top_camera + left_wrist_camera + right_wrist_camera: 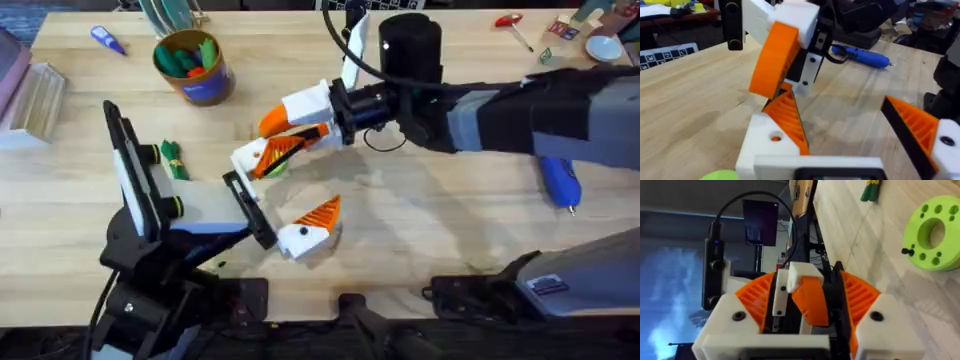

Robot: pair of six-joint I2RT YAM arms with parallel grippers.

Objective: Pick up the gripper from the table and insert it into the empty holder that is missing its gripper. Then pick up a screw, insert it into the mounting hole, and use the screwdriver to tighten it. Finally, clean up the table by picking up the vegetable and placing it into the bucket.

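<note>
My right gripper (290,125) reaches in from the right to the table's middle. It is open and holds nothing. In the left wrist view its orange finger hangs just beyond my left gripper (290,190), which is open and holds nothing. The white piece and the black cylinder (410,45) at the back are parts of my right arm. On the right lies the blue screwdriver (560,182). The dark green vegetable (175,158) lies near the left arm, and the bucket (190,65) stands behind it.
A lime-green disc with holes (932,232) lies under the grippers, with a small dark screw (907,251) at its rim. At the back are a small blue-purple screwdriver (107,40) on the left and a red-handled tool (512,25) on the right.
</note>
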